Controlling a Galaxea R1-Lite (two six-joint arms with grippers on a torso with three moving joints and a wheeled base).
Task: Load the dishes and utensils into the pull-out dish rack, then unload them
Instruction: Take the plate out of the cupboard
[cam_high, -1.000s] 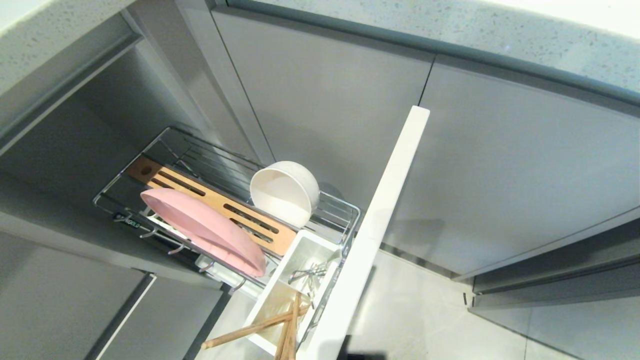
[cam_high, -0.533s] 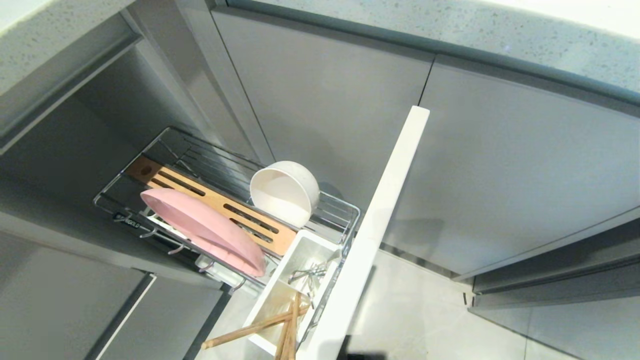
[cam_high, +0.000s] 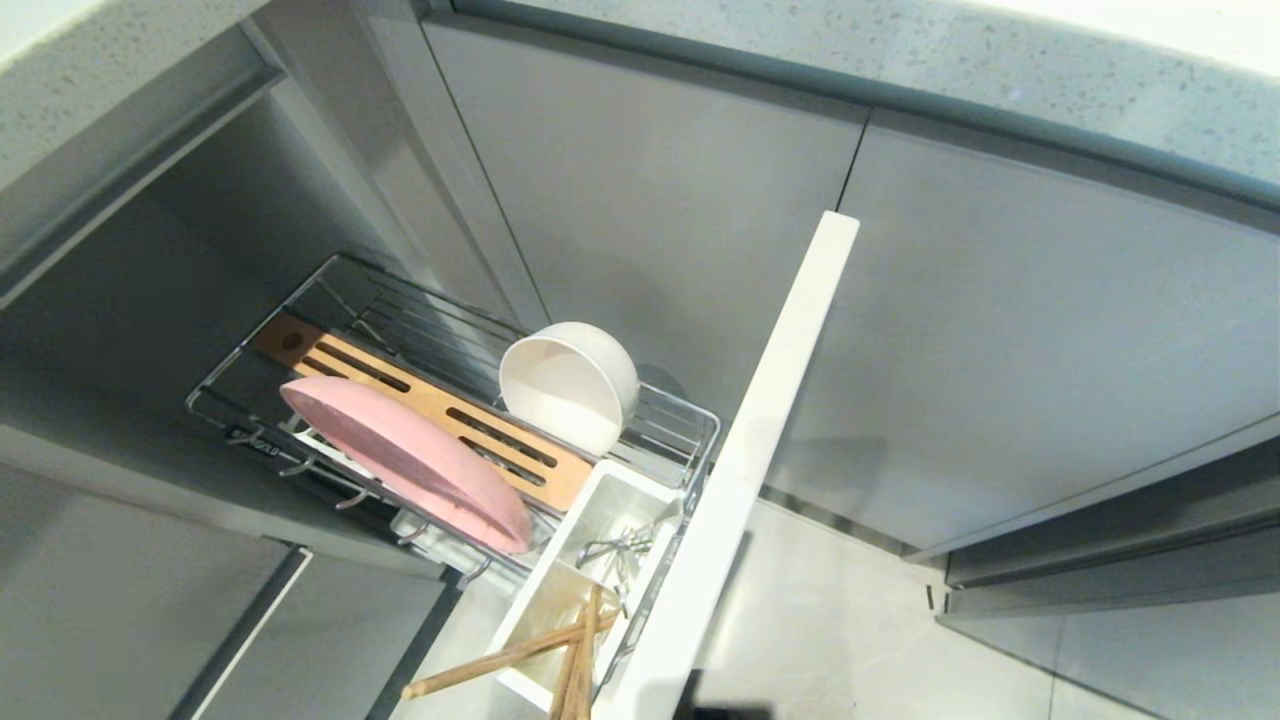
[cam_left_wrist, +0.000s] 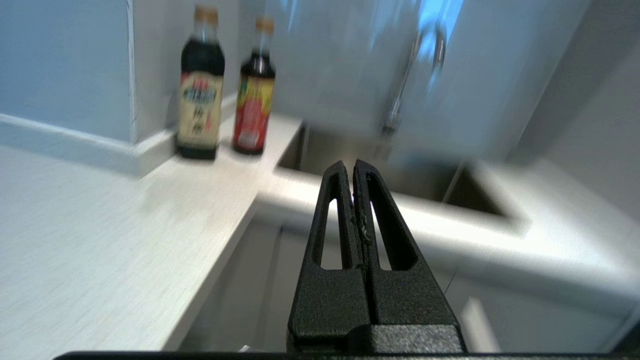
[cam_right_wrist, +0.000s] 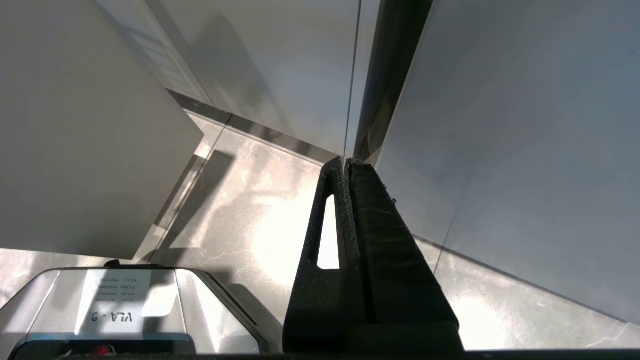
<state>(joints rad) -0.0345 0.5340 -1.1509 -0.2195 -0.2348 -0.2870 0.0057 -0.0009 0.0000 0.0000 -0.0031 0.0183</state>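
The pull-out dish rack (cam_high: 700, 425) stands drawn out from the cabinet, its pale front panel (cam_high: 760, 450) toward me. A pink plate (cam_high: 410, 462) leans on edge along the rack's near side, and a white bowl (cam_high: 570, 385) rests tilted on the wires behind the slotted wooden board (cam_high: 430, 405). In the white utensil tub (cam_high: 575, 575) the wooden chopsticks (cam_high: 530, 650) stick out toward me, beside several thin silver utensils (cam_high: 615, 548). Neither gripper shows in the head view. My left gripper (cam_left_wrist: 348, 164) is shut and empty, raised to countertop level and pointing toward the sink. My right gripper (cam_right_wrist: 344, 161) is shut and empty, hanging over the floor.
Grey cabinet doors (cam_high: 1000, 330) stand behind and right of the rack under a speckled countertop (cam_high: 900, 60). In the left wrist view two dark sauce bottles (cam_left_wrist: 200, 90) stand on a pale counter (cam_left_wrist: 100, 240) beside a steel sink (cam_left_wrist: 375, 165) with a tap (cam_left_wrist: 415, 65). My base (cam_right_wrist: 125, 310) sits on the tiled floor.
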